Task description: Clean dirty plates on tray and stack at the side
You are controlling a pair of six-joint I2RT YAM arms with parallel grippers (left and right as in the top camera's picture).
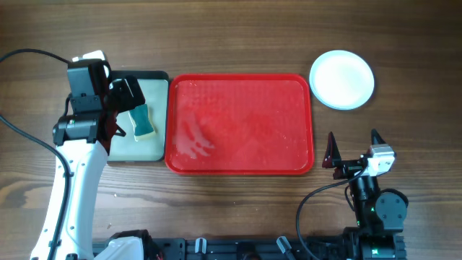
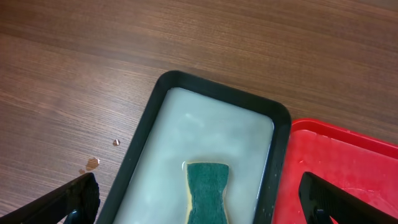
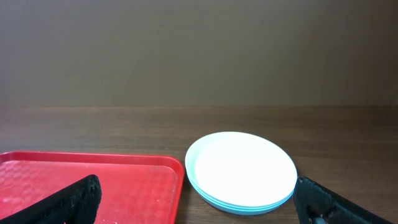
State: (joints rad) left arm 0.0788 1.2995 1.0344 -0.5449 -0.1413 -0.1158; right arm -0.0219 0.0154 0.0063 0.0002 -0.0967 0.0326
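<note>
The red tray (image 1: 238,123) lies mid-table with wet smears and no plate on it; its corners show in the wrist views (image 2: 348,162) (image 3: 93,174). The plates (image 1: 342,79) sit stacked on the wood to the tray's right, a white one on top of two pale turquoise ones (image 3: 241,169). My left gripper (image 1: 121,108) hangs open above a green sponge (image 2: 207,186), jaws wide on either side and apart from it (image 2: 199,196). My right gripper (image 1: 354,144) is open and empty near the tray's right front corner, facing the plates (image 3: 199,199).
The sponge (image 1: 142,120) lies in a small black-rimmed tray (image 2: 149,112) of cloudy liquid, set against the red tray's left edge. A few drops (image 2: 92,163) mark the wood left of it.
</note>
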